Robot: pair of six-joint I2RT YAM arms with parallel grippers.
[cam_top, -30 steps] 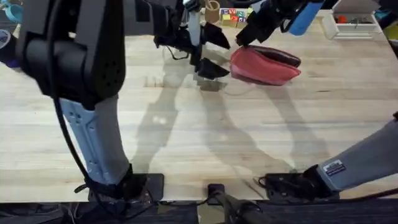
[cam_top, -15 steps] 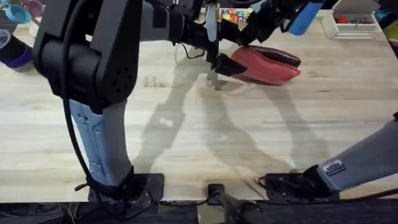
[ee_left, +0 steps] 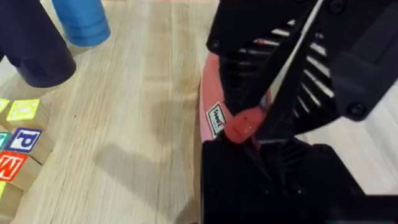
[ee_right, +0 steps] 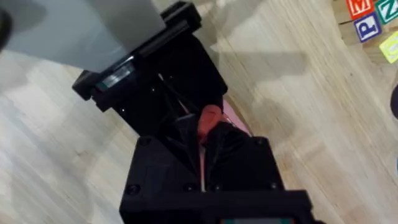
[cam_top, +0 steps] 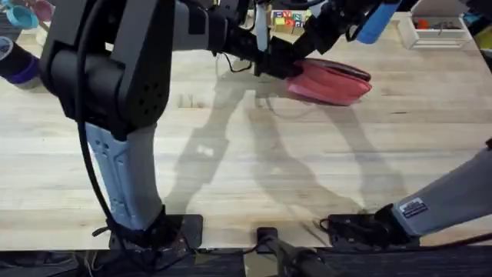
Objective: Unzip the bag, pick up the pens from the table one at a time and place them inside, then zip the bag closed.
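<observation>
Letter blocks and blue cylinder beside the bag, both claws crowding its end

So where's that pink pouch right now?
The bag lies at the table's far side, right of centre in the overhead view, both grippers meeting at its left end.
</observation>
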